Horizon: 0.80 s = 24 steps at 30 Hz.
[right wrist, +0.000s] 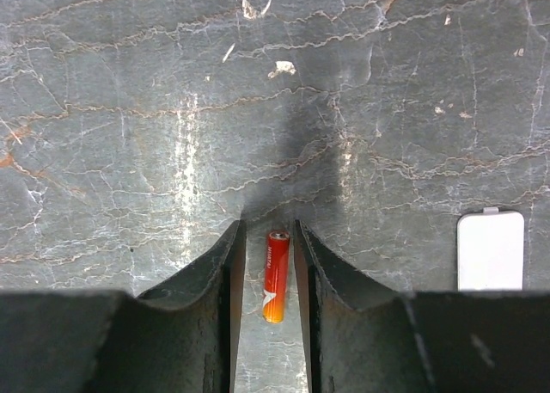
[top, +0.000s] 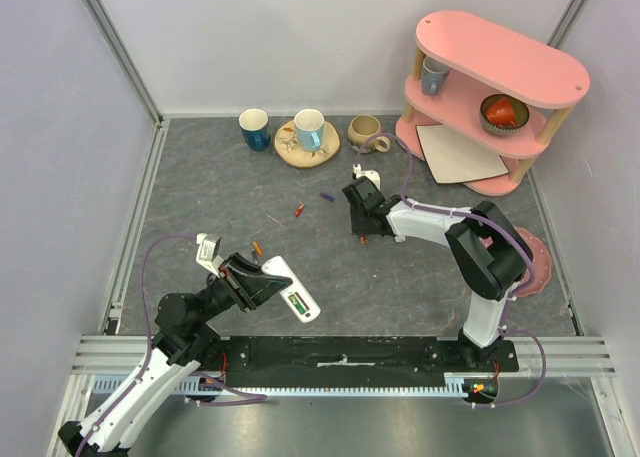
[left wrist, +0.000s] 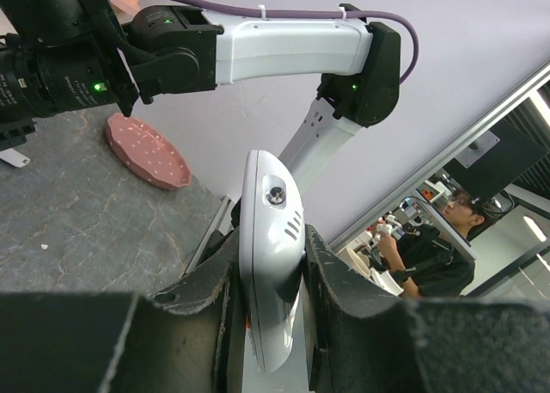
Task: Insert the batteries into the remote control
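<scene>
Battery [right wrist: 276, 275] (glossy orange cylinder) on veined tabletop [right wrist: 129, 109].

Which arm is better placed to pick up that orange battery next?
Right. The right gripper straddles the red-orange battery on the table; the left gripper is clamped on the remote control.

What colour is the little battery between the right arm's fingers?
The battery is red-orange with white markings, clearest in the right wrist view.
</scene>
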Each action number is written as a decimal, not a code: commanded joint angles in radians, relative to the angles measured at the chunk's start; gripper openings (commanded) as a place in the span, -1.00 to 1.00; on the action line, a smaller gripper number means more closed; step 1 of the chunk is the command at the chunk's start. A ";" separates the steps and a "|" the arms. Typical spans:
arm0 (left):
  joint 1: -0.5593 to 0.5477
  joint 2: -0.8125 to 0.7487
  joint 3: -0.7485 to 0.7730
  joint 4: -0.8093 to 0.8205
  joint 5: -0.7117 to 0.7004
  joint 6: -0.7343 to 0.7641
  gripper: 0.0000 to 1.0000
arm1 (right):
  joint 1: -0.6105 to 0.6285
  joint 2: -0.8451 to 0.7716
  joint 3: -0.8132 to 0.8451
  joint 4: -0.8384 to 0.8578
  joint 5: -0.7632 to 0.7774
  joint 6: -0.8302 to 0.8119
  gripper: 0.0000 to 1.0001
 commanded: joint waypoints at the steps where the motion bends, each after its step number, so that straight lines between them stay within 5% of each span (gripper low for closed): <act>1: 0.003 0.012 -0.108 0.044 -0.016 -0.012 -0.96 | -0.001 0.052 -0.076 -0.105 -0.057 -0.016 -0.27; 19: 0.003 0.019 -0.130 0.078 -0.022 -0.020 -0.96 | 0.002 0.021 -0.148 -0.140 -0.052 -0.033 -0.41; 24: 0.003 0.044 -0.130 0.098 -0.016 -0.023 -0.96 | 0.005 0.027 -0.156 -0.132 -0.068 -0.032 -0.72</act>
